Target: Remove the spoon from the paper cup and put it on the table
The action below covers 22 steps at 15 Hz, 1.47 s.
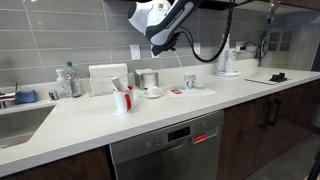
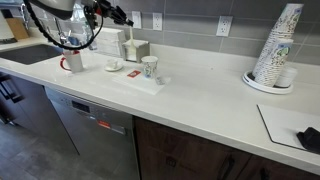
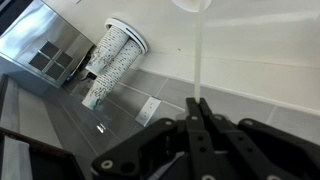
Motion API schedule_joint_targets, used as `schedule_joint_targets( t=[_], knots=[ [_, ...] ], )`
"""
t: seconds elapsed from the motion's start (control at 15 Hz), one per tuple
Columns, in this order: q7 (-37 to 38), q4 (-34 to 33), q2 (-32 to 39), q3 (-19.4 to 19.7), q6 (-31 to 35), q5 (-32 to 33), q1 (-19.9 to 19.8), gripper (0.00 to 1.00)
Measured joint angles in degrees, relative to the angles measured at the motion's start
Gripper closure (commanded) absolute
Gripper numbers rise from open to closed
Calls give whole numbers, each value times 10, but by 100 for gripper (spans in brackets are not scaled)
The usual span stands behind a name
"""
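Note:
In the wrist view my gripper (image 3: 197, 104) is shut on the spoon (image 3: 198, 60), a thin pale utensil that sticks out from the fingertips over the off-white table (image 3: 265, 40). In both exterior views the gripper (image 1: 158, 44) (image 2: 97, 14) hangs high above the counter, well clear of the paper cup (image 1: 190, 81) (image 2: 150, 67). The cup is small and white with a dark pattern and stands upright on a flat tray on the table (image 1: 150, 122) (image 2: 200, 100). The spoon can be made out in the exterior views.
A red-and-white cup with utensils (image 1: 122, 98) (image 2: 75, 62) and a white mug on a saucer (image 1: 153, 91) (image 2: 113, 66) stand near the paper cup. A tall stack of paper cups (image 2: 277, 45) (image 3: 110, 55) stands further along. A sink (image 1: 20, 125) lies at one end.

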<state>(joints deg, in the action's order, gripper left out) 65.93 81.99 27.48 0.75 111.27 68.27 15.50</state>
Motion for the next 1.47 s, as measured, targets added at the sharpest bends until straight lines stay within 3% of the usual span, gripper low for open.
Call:
schedule_joint_targets(
  t=[0.8,1.47],
  knots=[
    [-65,6,80,-22,-105,114,41,99],
    [-42,37,125,-24,-115,125,31,99]
  ],
)
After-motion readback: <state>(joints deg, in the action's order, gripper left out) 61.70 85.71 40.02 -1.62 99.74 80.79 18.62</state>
